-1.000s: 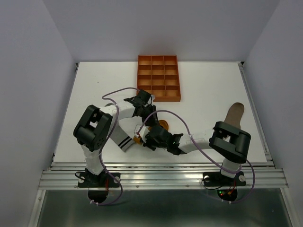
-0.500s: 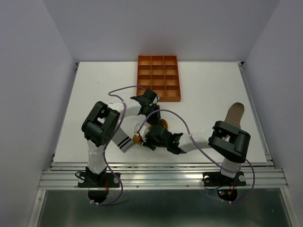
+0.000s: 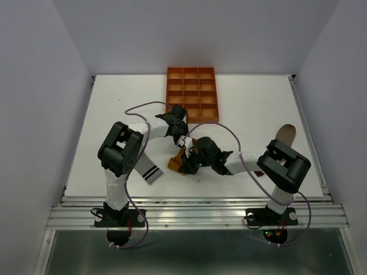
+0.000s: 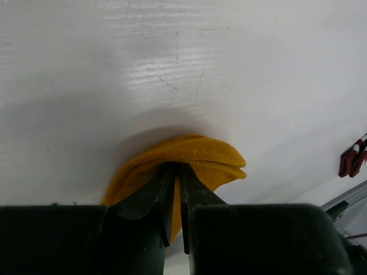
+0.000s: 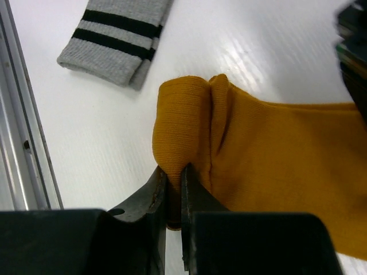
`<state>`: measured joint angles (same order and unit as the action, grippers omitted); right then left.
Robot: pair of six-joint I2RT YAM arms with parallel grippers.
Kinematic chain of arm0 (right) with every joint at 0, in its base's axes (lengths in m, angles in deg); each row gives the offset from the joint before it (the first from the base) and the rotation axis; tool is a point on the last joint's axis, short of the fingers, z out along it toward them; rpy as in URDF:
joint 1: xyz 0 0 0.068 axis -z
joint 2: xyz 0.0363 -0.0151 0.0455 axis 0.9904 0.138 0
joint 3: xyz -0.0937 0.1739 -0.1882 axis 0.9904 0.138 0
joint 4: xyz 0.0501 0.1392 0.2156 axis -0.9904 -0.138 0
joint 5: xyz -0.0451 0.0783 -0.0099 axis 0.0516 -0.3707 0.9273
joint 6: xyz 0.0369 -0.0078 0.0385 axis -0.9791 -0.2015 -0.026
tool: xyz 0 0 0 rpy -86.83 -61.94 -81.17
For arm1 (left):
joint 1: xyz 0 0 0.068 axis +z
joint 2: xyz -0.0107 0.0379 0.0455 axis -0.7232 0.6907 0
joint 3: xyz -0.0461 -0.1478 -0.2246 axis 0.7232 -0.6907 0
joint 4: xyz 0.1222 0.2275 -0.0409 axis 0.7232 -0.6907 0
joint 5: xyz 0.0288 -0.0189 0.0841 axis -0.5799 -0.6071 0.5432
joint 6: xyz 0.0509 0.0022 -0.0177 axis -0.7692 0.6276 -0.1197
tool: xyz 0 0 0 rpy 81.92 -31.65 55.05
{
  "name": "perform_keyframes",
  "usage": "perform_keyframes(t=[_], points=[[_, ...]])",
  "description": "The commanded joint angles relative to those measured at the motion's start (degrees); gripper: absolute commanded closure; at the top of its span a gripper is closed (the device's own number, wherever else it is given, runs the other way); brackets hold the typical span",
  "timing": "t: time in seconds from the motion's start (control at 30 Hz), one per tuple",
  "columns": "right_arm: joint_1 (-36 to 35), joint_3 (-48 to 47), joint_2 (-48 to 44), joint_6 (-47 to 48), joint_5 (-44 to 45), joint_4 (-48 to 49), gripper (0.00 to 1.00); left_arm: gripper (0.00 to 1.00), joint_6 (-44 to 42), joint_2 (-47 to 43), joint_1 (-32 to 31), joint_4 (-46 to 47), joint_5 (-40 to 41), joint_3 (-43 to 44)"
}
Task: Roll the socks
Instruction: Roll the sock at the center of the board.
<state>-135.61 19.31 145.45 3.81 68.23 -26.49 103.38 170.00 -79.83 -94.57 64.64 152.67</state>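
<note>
- Near the centre of the overhead frame, the mustard sock (image 3: pixel 175 162) is seen bunched on the white bench (image 3: pixel 252 103), where the 2 arms meet over it.
- The left pincer (image 4: pixel 176 172) is clenched on 1 rounded end of the mustard sock. In the left wrist view, yellow fabric is squeezed between the fingertips and spread just beyond them on the bench.
- The right pincer (image 5: pixel 175 177) is clamped on a folded-over edge of the same sock. In the right wrist view, the fold is seen as a thick lip above the fingertips, and the rest of the sock is stretched flat toward the right of the frame.
- The grey sock (image 3: pixel 150 172) is laid flat at the lower left of centre in the overhead frame, near the mustard sock but apart from it. Its cuff with 2 black stripes is shown at the upper left of the right wrist view.
- The taupe sock (image 3: pixel 285 136) is found at the right of the overhead frame, partly hidden by the right arm and well apart from the other 2.
- The orange tray (image 3: pixel 200 120) is set at the upper centre, just above the left arm's wrist.
</note>
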Motion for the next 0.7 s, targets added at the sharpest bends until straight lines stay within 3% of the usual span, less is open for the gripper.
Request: perform_keyframes(t=[0.0, 0.2, 0.57, 0.67], points=[[5.27, 1.35, 0.74, -6.68, -10.33, -4.15, 0.99, 0.8, -1.13, 2.64, 0.82, -1.19, 6.71, 0.98], [9.77, -1.38, 5.39, -13.7, -22.11, -3.8, 0.99, 0.8, -0.6, 2.56, 0.82, -0.48, 6.88, 0.81], [11.97, 0.55, 9.7, -21.53, -33.8, 1.9, 0.99, 0.8, 2.3, 4.31, 1.53, -1.27, 13.02, 3.97], [11.97, 0.82, 9.97, -23.37, -32.94, 1.92, 0.99, 0.8, 2.65, 4.93, 1.53, -1.71, 14.26, 5.72]])
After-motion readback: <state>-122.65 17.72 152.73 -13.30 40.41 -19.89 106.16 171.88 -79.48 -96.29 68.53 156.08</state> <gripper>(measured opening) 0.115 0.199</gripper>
